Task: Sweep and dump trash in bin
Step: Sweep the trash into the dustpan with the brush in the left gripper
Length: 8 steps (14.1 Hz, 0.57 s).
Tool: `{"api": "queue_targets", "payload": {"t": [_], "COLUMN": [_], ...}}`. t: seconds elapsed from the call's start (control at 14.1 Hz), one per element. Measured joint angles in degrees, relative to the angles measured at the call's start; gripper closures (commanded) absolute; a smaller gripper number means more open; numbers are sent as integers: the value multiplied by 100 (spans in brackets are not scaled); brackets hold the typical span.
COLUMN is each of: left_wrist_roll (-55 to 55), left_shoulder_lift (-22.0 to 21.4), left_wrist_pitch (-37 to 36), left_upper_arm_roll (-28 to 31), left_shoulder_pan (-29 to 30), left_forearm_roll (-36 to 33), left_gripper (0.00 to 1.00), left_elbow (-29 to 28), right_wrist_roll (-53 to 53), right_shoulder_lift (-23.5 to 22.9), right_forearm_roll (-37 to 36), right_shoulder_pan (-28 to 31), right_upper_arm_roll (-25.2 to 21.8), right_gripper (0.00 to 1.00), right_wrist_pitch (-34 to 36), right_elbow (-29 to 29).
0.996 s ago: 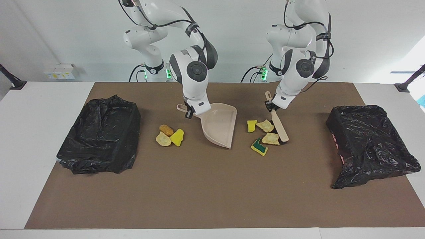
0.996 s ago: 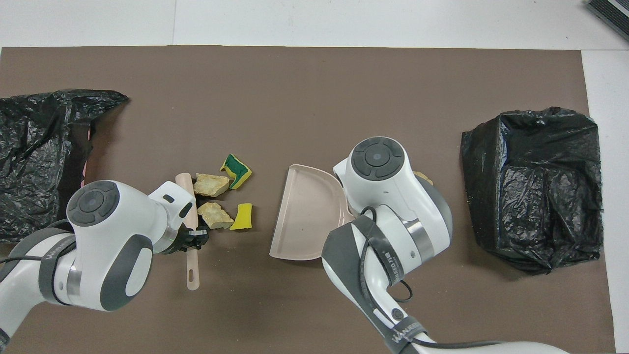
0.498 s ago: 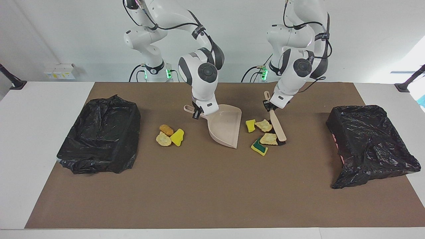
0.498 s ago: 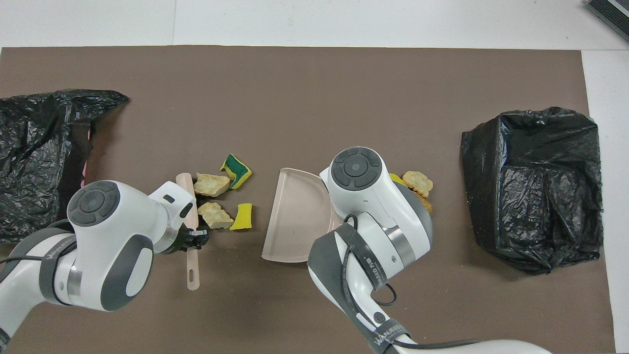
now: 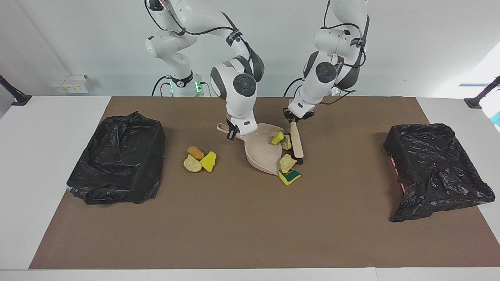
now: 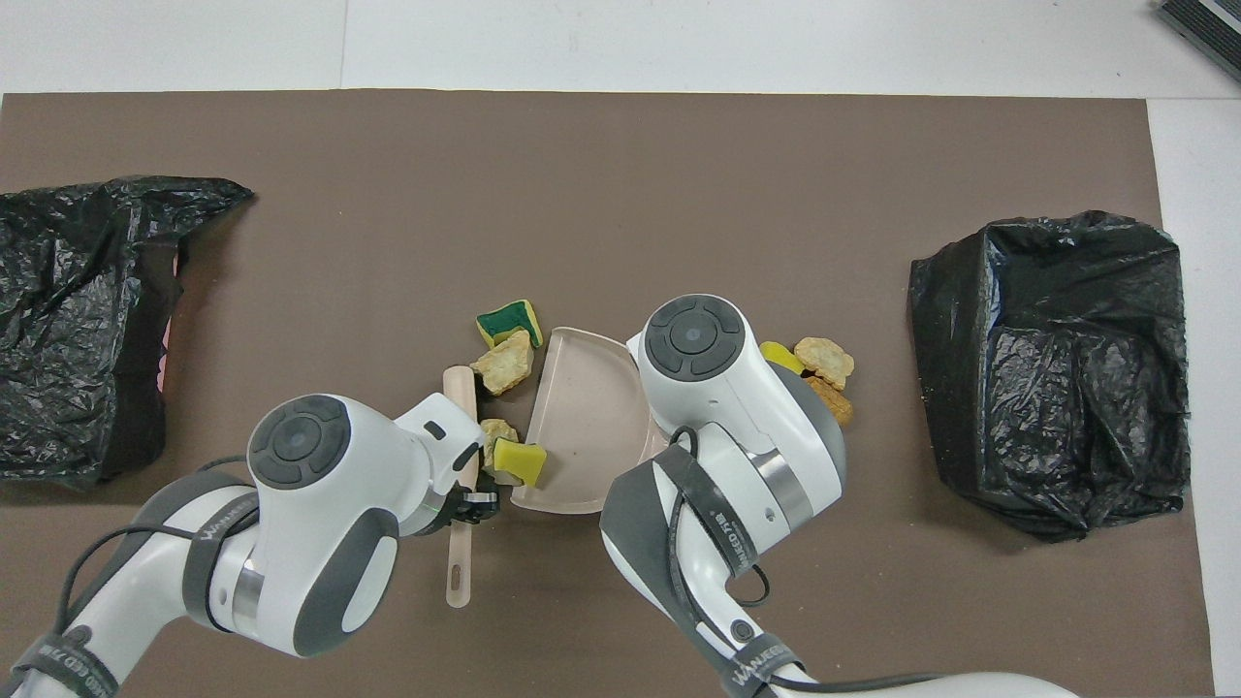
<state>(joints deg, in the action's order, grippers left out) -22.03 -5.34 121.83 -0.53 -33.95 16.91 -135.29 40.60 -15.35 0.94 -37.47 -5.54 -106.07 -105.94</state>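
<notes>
The brown mat [image 5: 242, 226] lies bare toward the tabletop's [image 5: 43, 128] edge farthest from the robots. One black-lined bin [image 5: 117, 158] sits at the right arm's end, another [image 5: 435, 168] at the left arm's. The right claw [image 5: 233, 132] is clamped on the dustpan [image 5: 261, 150] handle; the left claw [image 5: 293, 117] grips the brush [image 5: 297, 140], which presses four scraps [image 5: 287, 162] against the pan's lip. Three more scraps [image 5: 200, 159] lie beside the pan, toward the right arm's end.

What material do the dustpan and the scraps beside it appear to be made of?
The dustpan looks like smooth beige plastic: even colour, thin moulded rim. The yellow scraps look like sponge foam: rough torn edges, porous matt faces; one yellow scrap has a green layer. The tan and brown scraps look like food.
</notes>
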Motion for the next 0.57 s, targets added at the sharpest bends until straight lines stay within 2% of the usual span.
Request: {"api": "queue_targets", "payload": {"t": [0.28, 0.57], "left_wrist_roll": [0, 23], "left_shoulder_lift": [-1, -23], "left_wrist_pitch": [34, -405], "left_upper_arm_roll": [-50, 74], "left_shoulder_pan": [-359, -141], "left_forearm_roll": [211, 148], "left_gripper": [100, 100], "left_elbow": [140, 542], "right_wrist_roll": [-1, -22], "right_shoulder_lift": [0, 0], "right_forearm_roll": [0, 1], "right_shoulder_pan": [0, 0], "right_upper_arm_roll": [0, 0], "right_gripper": [100, 100], "right_wrist_pitch": [0, 0], "right_elbow": [0, 0]}}
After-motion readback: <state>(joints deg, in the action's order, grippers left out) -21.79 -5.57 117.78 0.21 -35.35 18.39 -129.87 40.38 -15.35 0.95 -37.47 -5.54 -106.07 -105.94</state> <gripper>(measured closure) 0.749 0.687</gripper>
